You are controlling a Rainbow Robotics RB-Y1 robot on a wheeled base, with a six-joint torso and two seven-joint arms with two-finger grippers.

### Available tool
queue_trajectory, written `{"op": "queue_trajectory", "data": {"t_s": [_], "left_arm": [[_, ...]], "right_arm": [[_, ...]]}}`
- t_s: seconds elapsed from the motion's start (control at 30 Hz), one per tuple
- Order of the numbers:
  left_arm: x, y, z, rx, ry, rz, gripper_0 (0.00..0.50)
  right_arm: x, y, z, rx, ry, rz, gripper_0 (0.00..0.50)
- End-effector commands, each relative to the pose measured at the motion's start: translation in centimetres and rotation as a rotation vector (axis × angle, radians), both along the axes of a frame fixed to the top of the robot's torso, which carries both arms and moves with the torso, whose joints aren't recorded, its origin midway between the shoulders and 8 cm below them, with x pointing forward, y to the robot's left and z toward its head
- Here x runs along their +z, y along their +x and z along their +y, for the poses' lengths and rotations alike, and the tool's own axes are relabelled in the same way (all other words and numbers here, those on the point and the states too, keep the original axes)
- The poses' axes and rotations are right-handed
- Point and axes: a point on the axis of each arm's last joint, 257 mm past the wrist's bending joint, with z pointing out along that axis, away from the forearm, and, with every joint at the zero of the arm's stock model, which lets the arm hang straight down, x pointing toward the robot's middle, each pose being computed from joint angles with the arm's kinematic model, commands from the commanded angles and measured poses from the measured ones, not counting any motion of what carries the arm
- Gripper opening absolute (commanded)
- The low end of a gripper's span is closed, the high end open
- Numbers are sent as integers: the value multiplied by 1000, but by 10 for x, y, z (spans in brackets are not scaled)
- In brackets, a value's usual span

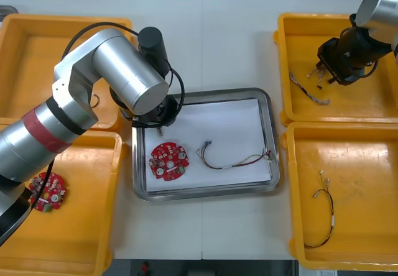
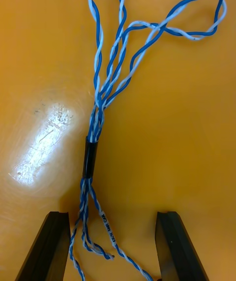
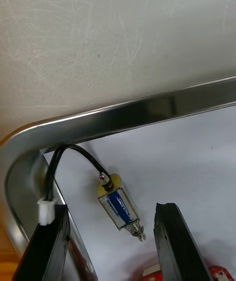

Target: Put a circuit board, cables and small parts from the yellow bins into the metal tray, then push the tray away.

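The right gripper (image 2: 110, 214) is held low over the floor of the far right yellow bin (image 1: 367, 99); its fingers (image 2: 49, 241) are spread wide and nothing is gripped; the twisted blue and white cable (image 2: 93, 155) is seen lying flat between them, touched by neither, with its loops fanned out beyond the fingertips. The left gripper (image 3: 110, 209) is positioned over the far left corner of the metal tray (image 1: 205, 92) (white inside, shiny at the rim); its fingers are likewise parted with nothing clamped; a small metal part (image 3: 118, 207) with a blue body is found on the white floor between them, joined to a black cable (image 3: 73, 155) that ends in a white connector (image 3: 46, 209) beside one finger. Inside the tray a round red circuit board (image 1: 168, 161) is laid near the left side; a red and yellow cable (image 1: 236, 158) is laid to its right, apart from it. A second circuit board (image 1: 48, 191) is seen in the near left bin (image 1: 87, 226).
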Motion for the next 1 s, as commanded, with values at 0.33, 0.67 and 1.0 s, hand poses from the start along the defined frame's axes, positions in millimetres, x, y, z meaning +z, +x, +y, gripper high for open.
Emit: {"op": "queue_trajectory", "data": {"t_s": [0.33,0.67,1.0], "left_arm": [[65,-22,0,31,-74,-11,500],[104,-20,41,10,-81,4,500],[146,0,86,14,-80,-30,500]], "right_arm": [[-31,-9,7,-11,13,31,200],[-33,-9,6,2,1,27,0],[25,-14,-7,73,-99,53,0]]}}
